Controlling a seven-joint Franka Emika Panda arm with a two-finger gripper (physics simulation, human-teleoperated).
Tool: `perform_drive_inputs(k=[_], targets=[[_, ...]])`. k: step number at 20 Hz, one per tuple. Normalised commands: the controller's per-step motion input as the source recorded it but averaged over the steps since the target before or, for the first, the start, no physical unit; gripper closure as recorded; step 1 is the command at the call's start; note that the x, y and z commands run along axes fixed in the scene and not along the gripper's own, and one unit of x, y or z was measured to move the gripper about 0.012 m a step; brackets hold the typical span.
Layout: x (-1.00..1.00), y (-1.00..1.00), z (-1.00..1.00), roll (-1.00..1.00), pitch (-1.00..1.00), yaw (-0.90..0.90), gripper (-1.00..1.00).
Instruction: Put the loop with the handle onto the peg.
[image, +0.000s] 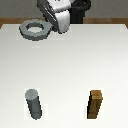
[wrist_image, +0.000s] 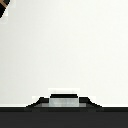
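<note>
The loop with the handle (image: 34, 28), a flat grey ring, hangs above the far part of the white table toward the exterior view's left, casting a faint shadow below it. My gripper (image: 49, 24) is shut on its stubby handle, which also shows as a light grey tab (wrist_image: 63, 102) in the wrist view between dark finger parts. The fingertips themselves are hidden. The peg (image: 33, 103), an upright grey cylinder, stands near the front of the table on the exterior view's left, far from the loop.
A brown wooden block (image: 96, 104) stands upright at the front on the exterior view's right, level with the peg; its corner (wrist_image: 3, 8) shows in the wrist view. The white table (image: 75, 60) runs to a wooden floor strip at the back.
</note>
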Motion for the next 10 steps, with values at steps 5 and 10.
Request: perform_drive_inputs(k=[5, 10], targets=[[0.80, 0.00, 0.00, 0.00, 0.00, 0.00, 1.00], [1.00, 0.00, 0.00, 0.00, 0.00, 0.00, 1.00]])
